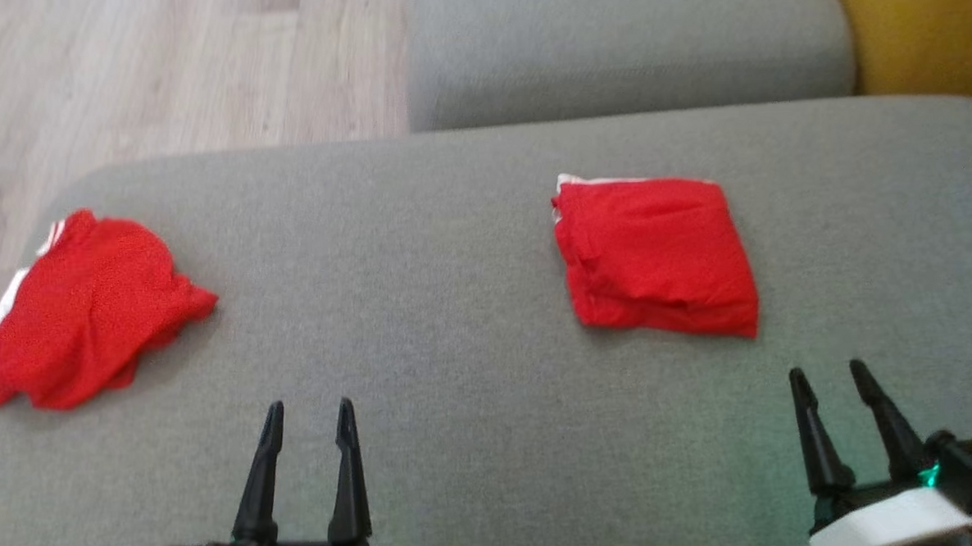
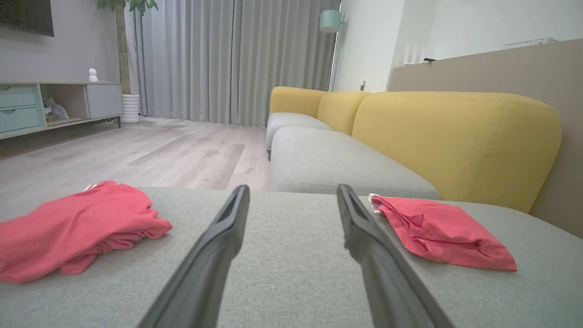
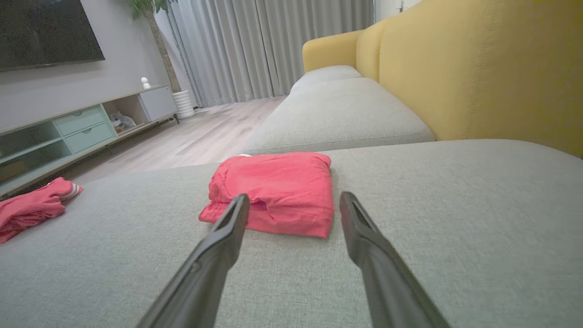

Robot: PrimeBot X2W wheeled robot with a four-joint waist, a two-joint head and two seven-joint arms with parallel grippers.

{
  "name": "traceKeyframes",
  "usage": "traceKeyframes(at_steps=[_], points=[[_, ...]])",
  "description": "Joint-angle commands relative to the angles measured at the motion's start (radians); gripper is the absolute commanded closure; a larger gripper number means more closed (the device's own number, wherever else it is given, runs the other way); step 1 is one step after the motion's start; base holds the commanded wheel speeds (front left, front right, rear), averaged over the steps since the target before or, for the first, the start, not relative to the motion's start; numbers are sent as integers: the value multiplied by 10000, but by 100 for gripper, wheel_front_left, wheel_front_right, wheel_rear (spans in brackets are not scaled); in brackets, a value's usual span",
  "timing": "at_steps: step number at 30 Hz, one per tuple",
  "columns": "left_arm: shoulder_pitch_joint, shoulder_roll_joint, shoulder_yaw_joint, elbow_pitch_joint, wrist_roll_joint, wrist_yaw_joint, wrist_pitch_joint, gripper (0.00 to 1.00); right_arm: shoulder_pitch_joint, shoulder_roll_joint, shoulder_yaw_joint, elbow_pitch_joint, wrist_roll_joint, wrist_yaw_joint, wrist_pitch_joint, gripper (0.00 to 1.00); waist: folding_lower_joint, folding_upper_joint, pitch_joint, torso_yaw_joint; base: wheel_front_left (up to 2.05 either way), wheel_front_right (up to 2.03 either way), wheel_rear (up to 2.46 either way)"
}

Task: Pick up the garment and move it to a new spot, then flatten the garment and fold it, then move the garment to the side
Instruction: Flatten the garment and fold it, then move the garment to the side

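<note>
The left gripper (image 1: 309, 416) and right gripper (image 1: 829, 377) hang spread and empty, likely ready to grab the crumpled red garment (image 1: 86, 311)

No writing, label or number is legible, even on the folded red cloth garment (image 1: 657, 253) ahead of the right gripper (image 1: 826, 368).

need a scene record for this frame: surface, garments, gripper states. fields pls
surface: grey sofa seat cushion
garment 1: crumpled red garment, at the cushion's left edge, white trim showing
garment 2: folded red garment, right of centre, roughly square
left gripper: open, empty, over bare cushion between the garments
right gripper: open, empty, just short of the folded red garment
contact: neither gripper touches cloth
</note>
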Motion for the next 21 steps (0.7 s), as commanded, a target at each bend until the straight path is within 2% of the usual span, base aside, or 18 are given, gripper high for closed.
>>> traceKeyframes(at_steps=[1, 8, 21], points=[[-286, 1, 411, -334, 126, -40, -15, 0, -330, 0, 93, -371, -158, -7, -107, 0, 4, -1, -170, -93, 0, 0, 0], [-70, 1, 547, -122, 193, -107, -15, 0, -109, 325, 16, -405, -685, -7, -108, 0, 4, -1, -354, -184, 0, 0, 0], [-25, 1, 544, 263, 197, -7, -15, 0, 22, 421, -22, -416, -1068, -7, -108, 0, 4, -1, -465, -214, 0, 0, 0]])
